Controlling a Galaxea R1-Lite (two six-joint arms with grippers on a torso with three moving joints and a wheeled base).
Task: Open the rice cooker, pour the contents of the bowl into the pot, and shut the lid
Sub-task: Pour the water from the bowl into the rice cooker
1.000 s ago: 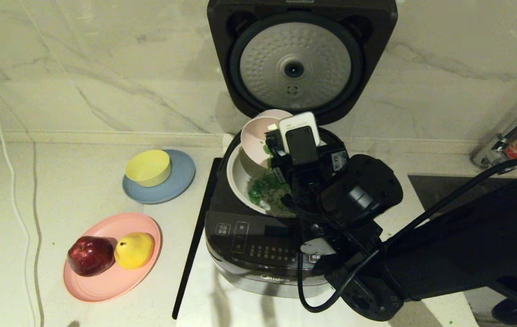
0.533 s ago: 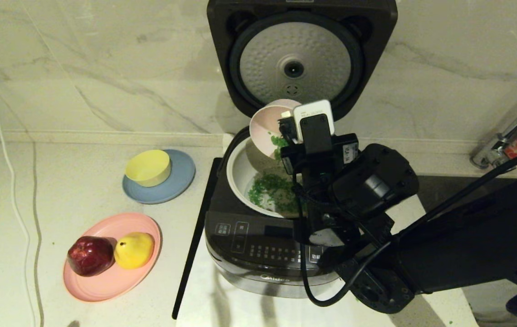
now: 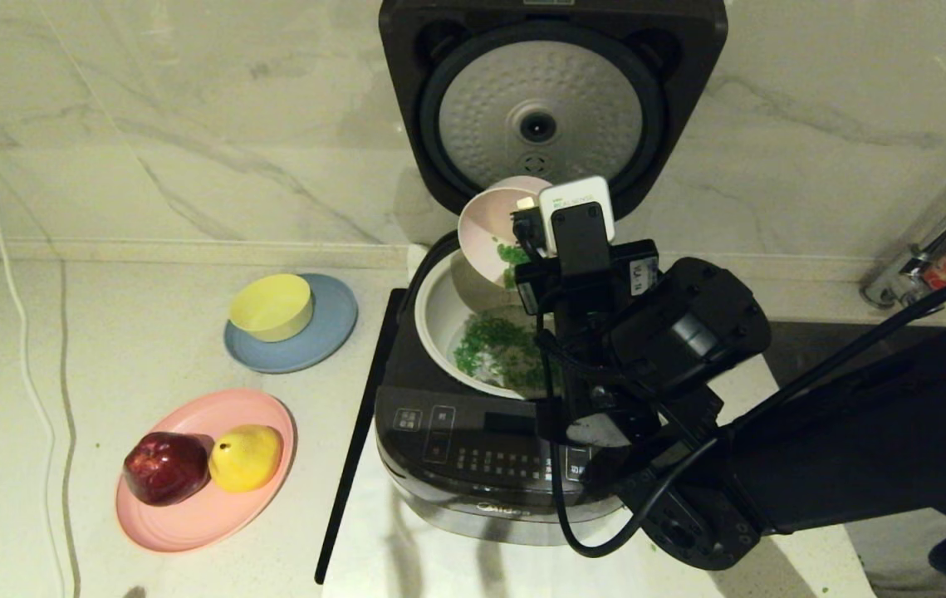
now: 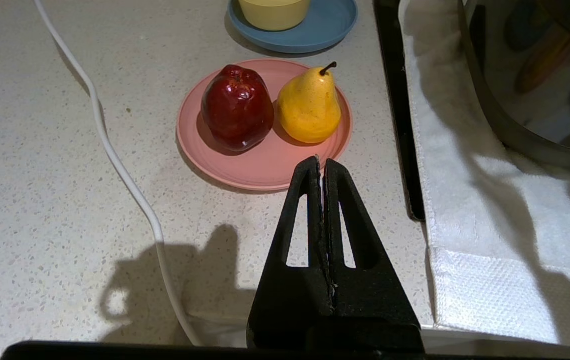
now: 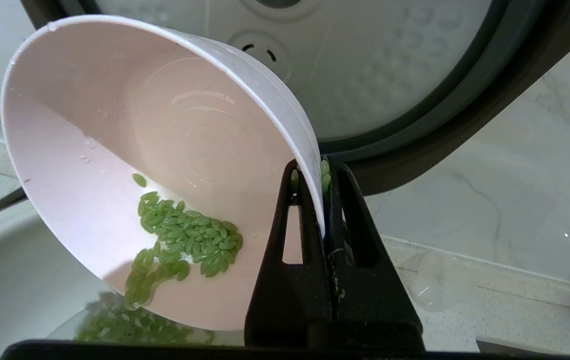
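The pale pink bowl (image 5: 129,165) hangs tipped steeply on its side above the back of the rice cooker's (image 3: 473,448) open mouth, its opening turned down toward the pot (image 3: 439,320). A cluster of small green grains (image 5: 184,240) clings to the lower inside wall of the bowl, near the rim, with a few wet drops higher up. Below it, a heap of the same green bits (image 3: 493,349) lies in the bottom of the off-white pot.

The right gripper (image 5: 310,172) has the bowl by its rim: the two black fingers are pinched tight together with the thin wall of the bowl caught between them, and a couple of green grains are stuck at the fingertips. The arm reaches in from the right, over the cooker's front panel.

The lid (image 3: 543,116) stands fully raised behind the bowl, its dimpled silver underside facing the room.

The cooker sits on a white cloth (image 4: 470,210) on the speckled counter (image 3: 107,357). To its left a yellow bowl (image 3: 271,306) rests on a blue plate (image 3: 331,328), and nearer the front a pink plate (image 3: 207,507) carries a red apple (image 3: 165,467) touching a yellow pear (image 3: 246,457). A white cable (image 3: 32,374) trails along the counter's left side.

The left gripper (image 4: 322,167) hovers low over the counter near the pink plate, its fingers pressed together with nothing in them.
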